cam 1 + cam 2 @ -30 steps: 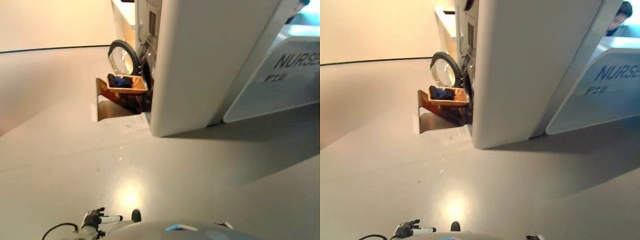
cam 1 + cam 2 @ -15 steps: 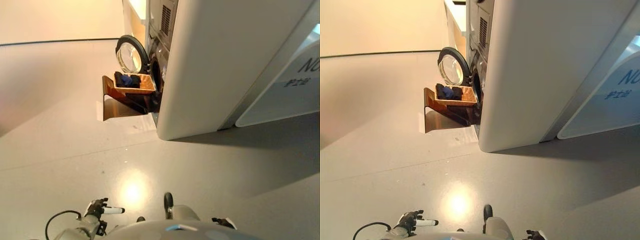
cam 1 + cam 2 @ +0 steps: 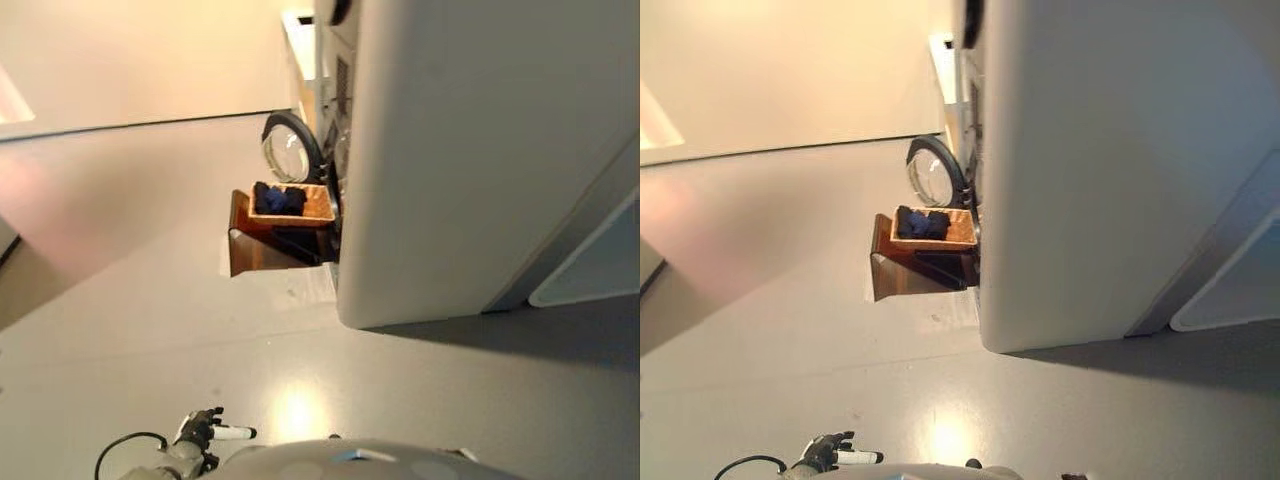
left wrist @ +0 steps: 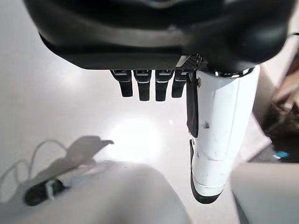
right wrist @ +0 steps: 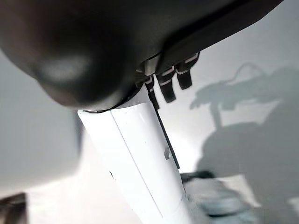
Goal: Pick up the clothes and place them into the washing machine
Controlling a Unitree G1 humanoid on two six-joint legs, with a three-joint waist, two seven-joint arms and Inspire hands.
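The view has swung toward the washing machine [image 3: 335, 150], so the approach is under way; dark clothes [image 3: 278, 198] sit in the basket [image 3: 318, 207] by its open door, both hands [image 4: 149, 86] [image 5: 170, 79] hanging loose, empty.

Dark blue and black clothes [image 3: 279, 198] lie bunched in a heap inside a shallow tan basket [image 3: 318, 207], which sits on a brown stand just in front of the washing machine [image 3: 345, 150]. The machine's round door [image 3: 291, 158] stands swung open beside the basket, its dark rim ringing a pale glass centre. The machine itself is mostly hidden behind a large white panel, only a front strip showing.
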